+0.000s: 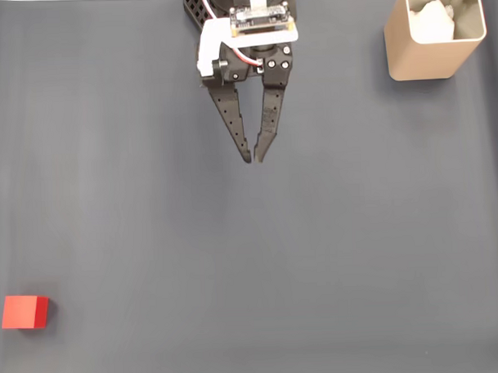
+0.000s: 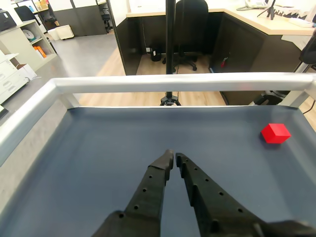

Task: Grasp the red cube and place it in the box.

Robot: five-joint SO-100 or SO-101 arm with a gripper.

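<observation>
1. Cube (image 1: 25, 312): you had it sitting in the lower left corner of the fixed view, flat on the dark grey mat (image 1: 357, 248), with nothing touching it.
2. In the wrist view your cube (image 2: 275, 133) showed at the right side of the frame, near the far edge of the mat (image 2: 89, 163), well apart from the fingertips.
3. Your gripper (image 1: 254, 158) hung at the upper middle of the fixed view, pointing down the frame, its two black fingers drawn together until the tips nearly met, leaving only a thin slit between them.
4. The wrist view gave you the same reading: the gripper (image 2: 174, 158) rose from the bottom edge to the middle of the frame, fingers almost touching at the tips and holding nothing.
5. You had the box (image 1: 432, 37) standing upright in the upper right corner of the fixed view, tan with rounded corners, with something pale and crumpled lying inside; what it was could not be told.
6. Cube and box lay at opposite corners of the fixed view, well apart, with the gripper between them and nearer the box.
7. A silver rail (image 2: 182, 82) framed the far and left edges of the mat in the wrist view, and beyond it you could see a black pole (image 2: 170, 34), dark desks and an office chair (image 2: 191, 24).
</observation>
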